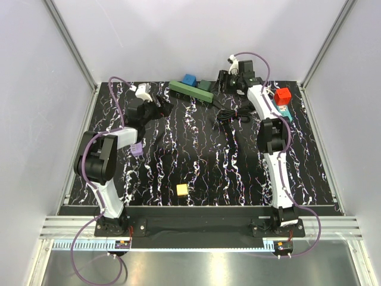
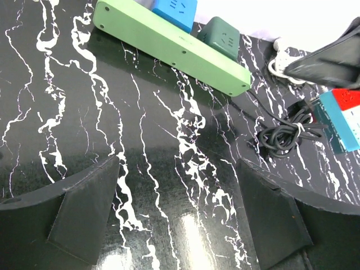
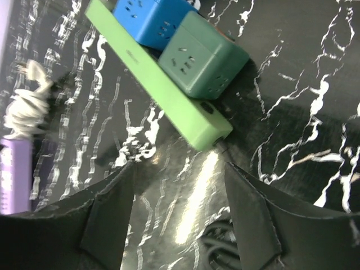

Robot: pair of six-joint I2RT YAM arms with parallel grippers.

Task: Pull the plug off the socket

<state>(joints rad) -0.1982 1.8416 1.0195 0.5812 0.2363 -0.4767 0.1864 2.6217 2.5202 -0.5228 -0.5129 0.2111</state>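
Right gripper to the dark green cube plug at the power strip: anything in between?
Yes, the power strip's black cord. The right gripper is open, with only tabletop and the strip's black cord between it and the end of the green power strip; the dark green cube plug sits past that, beside the blue cube.

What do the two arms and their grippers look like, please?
The left arm and right arm have white links and bulky black joints, each trailing a purple cable. The left gripper and right gripper have black, wedge-shaped fingers.
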